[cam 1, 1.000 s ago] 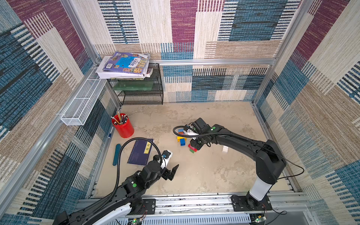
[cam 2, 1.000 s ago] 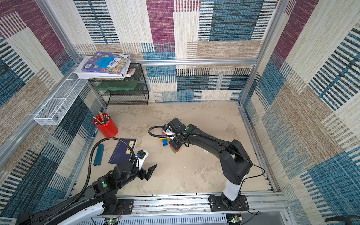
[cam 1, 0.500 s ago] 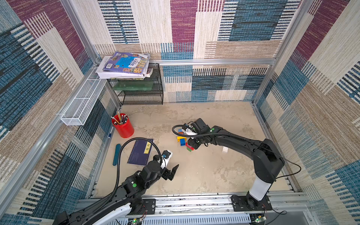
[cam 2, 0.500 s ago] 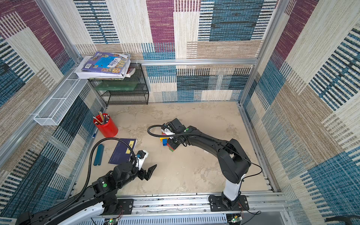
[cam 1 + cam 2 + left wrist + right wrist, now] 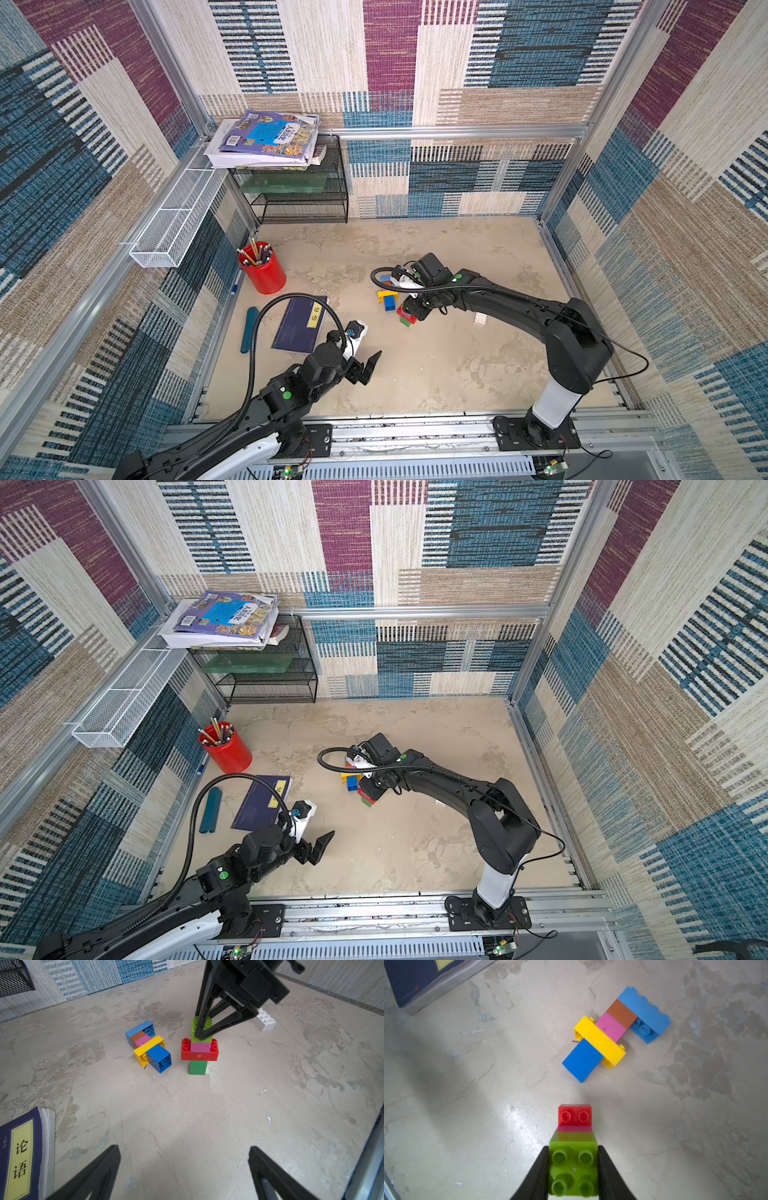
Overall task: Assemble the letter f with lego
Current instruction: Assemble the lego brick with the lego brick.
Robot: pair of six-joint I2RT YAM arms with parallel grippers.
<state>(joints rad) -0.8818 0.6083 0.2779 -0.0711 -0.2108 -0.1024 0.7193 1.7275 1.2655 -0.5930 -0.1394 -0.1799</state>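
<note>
An upright lego stack [image 5: 199, 1055] stands mid-table: a light-green brick [image 5: 573, 1167] on top, then pink, a red oblong and dark green at the base. My right gripper [image 5: 573, 1148] is shut on the light-green brick from above, seen in both wrist views [image 5: 413, 307] [image 5: 370, 787]. To its left a second lego assembly [image 5: 148, 1045] [image 5: 387, 297] lies flat: light blue, brown, pink, yellow and blue. A white brick [image 5: 264, 1021] [image 5: 481, 319] lies alone to the right. My left gripper [image 5: 184, 1151] [image 5: 370, 365] hangs open and empty near the front edge.
A dark blue book [image 5: 301, 324] and a teal case [image 5: 249, 328] lie at the left. A red pencil cup [image 5: 262, 274] stands behind them. A black mesh rack [image 5: 299, 199] with books fills the back left corner, beside a white wire basket [image 5: 174, 224].
My right gripper has shifted slightly to the left with the stack in its grip. The left arm has stayed still.
</note>
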